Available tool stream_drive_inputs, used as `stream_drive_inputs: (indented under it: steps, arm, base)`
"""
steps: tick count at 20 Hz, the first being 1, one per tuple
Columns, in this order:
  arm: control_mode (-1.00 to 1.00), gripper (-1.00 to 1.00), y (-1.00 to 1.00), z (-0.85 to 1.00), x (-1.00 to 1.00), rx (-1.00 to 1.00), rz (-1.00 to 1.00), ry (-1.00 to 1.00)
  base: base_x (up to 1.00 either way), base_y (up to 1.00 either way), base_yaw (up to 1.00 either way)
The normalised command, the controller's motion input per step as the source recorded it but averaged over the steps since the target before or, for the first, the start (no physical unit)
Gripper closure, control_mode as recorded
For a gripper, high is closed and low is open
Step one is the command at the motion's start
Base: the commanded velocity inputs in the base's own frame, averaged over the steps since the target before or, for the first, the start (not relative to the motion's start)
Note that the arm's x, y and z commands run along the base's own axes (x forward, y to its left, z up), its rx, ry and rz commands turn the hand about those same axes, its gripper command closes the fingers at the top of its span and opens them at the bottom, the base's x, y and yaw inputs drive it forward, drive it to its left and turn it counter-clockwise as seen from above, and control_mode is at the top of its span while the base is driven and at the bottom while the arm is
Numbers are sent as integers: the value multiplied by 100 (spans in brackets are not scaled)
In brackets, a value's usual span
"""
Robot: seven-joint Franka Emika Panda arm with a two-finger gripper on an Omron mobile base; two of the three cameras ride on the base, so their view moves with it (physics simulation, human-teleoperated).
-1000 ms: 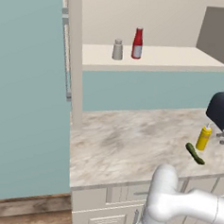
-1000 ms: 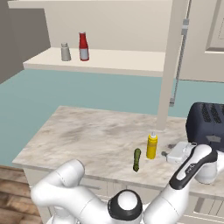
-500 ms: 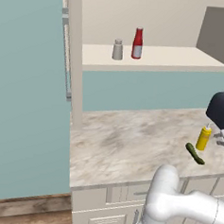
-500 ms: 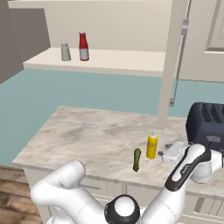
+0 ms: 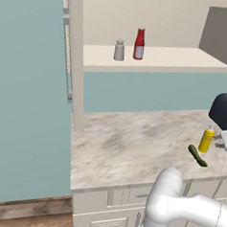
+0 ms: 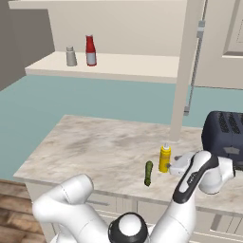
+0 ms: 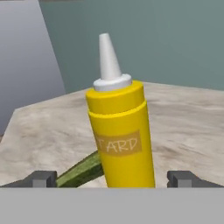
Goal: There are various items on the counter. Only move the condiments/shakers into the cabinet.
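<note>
With the claw (image 7: pixel 112 178) spread wide either side of the upright mustard bottle (image 7: pixel 120 140), it should close squarely on the body, clear of the cucumber (image 7: pixel 83 171) behind.

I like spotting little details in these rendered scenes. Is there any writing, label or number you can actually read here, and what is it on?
"TARD": on the orange label of the yellow squeeze bottle; the letters before it are turned out of sight.
Small red bottle: it carries a pale label, too small to read.
Grey shaker: no writing can be made out.
</note>
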Motion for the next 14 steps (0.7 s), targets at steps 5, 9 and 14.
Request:
stream_drive_inputs:
  steps: [5,9,14]
  arm:
    - [-100,-100,14,0,0,-3,0,2]
    - [-100,-100,11,0,0,0,0,0]
    - [-100,-100,17,0,0,0,0,1]
  base:
    - [0,0,0]
    - [0,0,0]
    - [0,0,0]
